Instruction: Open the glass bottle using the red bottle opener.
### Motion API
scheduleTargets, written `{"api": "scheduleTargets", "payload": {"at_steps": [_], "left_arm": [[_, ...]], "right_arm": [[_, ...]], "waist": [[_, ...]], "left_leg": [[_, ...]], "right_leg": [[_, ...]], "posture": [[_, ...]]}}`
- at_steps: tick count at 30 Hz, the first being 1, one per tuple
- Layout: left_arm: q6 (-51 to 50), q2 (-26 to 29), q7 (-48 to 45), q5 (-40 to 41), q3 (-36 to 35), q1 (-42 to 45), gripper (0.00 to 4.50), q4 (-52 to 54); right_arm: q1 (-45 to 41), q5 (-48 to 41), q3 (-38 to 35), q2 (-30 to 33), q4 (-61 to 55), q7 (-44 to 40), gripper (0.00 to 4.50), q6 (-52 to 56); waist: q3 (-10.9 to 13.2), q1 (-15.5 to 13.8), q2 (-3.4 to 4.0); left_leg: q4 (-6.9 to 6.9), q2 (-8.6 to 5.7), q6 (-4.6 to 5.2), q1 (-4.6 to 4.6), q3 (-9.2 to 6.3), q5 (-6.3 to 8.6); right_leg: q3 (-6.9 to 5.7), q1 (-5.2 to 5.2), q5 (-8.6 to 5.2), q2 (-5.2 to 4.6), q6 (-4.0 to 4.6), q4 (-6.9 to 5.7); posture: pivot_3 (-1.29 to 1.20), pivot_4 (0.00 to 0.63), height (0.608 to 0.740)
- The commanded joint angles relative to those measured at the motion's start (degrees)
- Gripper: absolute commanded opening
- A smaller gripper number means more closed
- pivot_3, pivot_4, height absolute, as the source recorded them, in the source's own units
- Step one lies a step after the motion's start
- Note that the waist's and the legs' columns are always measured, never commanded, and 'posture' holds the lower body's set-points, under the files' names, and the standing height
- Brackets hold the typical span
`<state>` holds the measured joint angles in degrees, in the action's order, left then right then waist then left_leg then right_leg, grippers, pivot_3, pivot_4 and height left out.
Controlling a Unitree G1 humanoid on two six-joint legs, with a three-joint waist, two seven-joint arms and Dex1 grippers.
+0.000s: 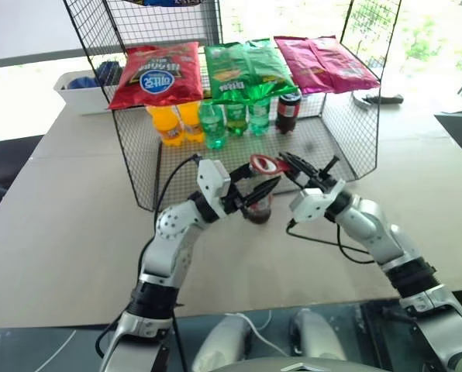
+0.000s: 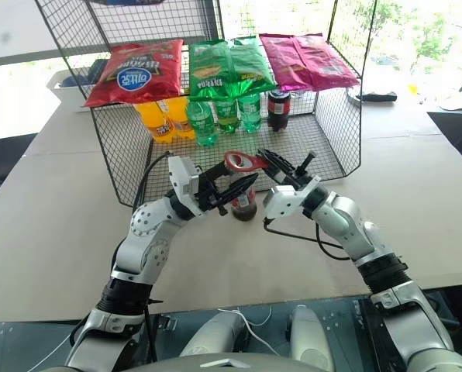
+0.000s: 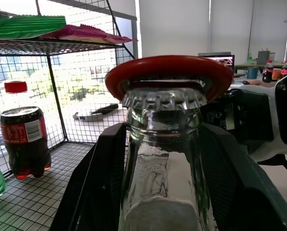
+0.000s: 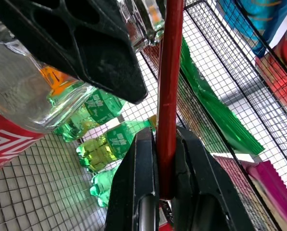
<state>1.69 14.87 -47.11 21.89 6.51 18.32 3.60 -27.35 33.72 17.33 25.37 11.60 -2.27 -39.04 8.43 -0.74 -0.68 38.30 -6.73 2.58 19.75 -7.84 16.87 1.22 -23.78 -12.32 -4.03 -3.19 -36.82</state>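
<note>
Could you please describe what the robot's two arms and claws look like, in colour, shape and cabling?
Both arms are silvery-grey, built of rounded segments with black bands at the joints. Each ends in a white, boxy wrist block carrying a claw with two black fingers: left claw, right claw. The fingers have cut-out openings. Loose black cables loop alongside each forearm.

No lettering can be read on any label.
</note>
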Motion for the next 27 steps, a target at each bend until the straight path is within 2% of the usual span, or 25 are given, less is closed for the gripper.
{"api": "scheduleTargets", "payload": {"at_steps": [1, 13, 27], "left_arm": [[-1.2, -0.3, 1.4, -1.9, 0.6, 0.4, 1.74, -2.0], [-1.0, -1.2, 1.5, -2.1, 1.2, -0.1, 1.74, -2.9], [-1.1, -2.8, 1.7, -2.7, 2.0, 1.7, 1.74, -5.5]], "right_arm": [[-2.4, 4.7, 2.5, 1.5, 1.0, 0.7, 0.00, -4.4], [-11.9, 7.5, 0.5, 7.5, 4.8, 2.6, 0.00, -8.8], [-14.8, 10.0, 1.5, 10.4, 13.8, 6.0, 0.00, -10.9]], "waist": [[0.0, 0.0, 0.00], [0.0, -0.2, 0.00], [0.0, -0.3, -0.01]], "left_leg": [[0.00, 0.00, 0.00, 0.00, 0.02, 0.00], [0.01, 0.00, 0.00, 0.03, 0.00, 0.00], [0.00, -0.03, 0.00, 0.05, -0.01, 0.00]], "right_leg": [[0.02, 0.00, 0.00, 0.00, 0.00, 0.00], [0.03, 0.00, 0.00, -0.01, 0.00, 0.01], [0.04, 0.02, 0.01, -0.02, -0.01, 0.04]], "posture": [[0.00, 0.150, 0.734], [0.00, 0.150, 0.734], [0.00, 0.150, 0.734]]}}
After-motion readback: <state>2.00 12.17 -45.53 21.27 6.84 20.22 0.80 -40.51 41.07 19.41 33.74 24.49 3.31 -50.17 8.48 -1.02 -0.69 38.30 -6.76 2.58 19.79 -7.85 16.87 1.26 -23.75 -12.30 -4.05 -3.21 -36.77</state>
